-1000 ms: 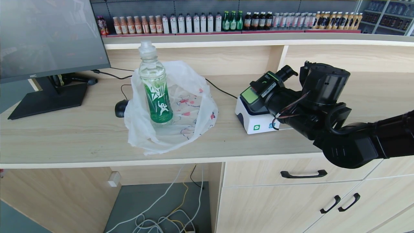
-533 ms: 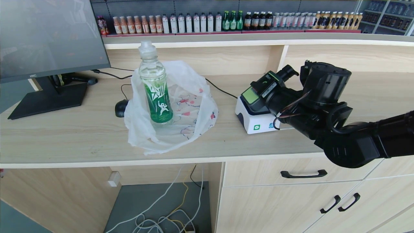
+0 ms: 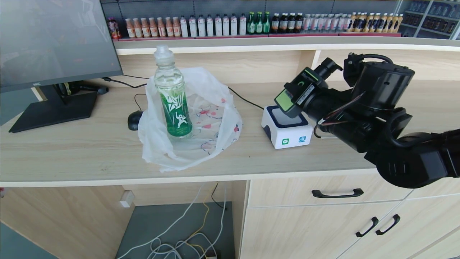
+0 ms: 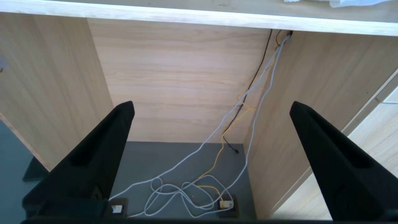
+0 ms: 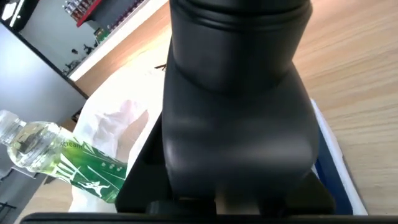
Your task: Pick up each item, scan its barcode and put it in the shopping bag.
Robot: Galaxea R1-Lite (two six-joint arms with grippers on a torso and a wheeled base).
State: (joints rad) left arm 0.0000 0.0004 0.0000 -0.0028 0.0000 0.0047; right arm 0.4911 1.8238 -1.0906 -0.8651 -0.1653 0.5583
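Above scanner (image 3: 286, 133), small box (image 3: 286, 100) apparently clamped in right claw (image 3: 297, 92).

Light-wood counter (image 3: 72, 151) spans mid-frame, monitor (image 3: 54, 39) upper left, bottle-lined shelf (image 3: 251, 35) along the top edge, black-handled drawers (image 3: 309, 216) lower right, loose cables (image 3: 179, 244) on grey floor (image 3: 143, 223) bottom centre.

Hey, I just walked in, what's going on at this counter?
The right gripper holds a small green pack tilted just over the white scanner on the counter, so this looks like the scanning step. A bottle already stands upright in the open white bag beside it. The left gripper hangs open below counter level, holding nothing.
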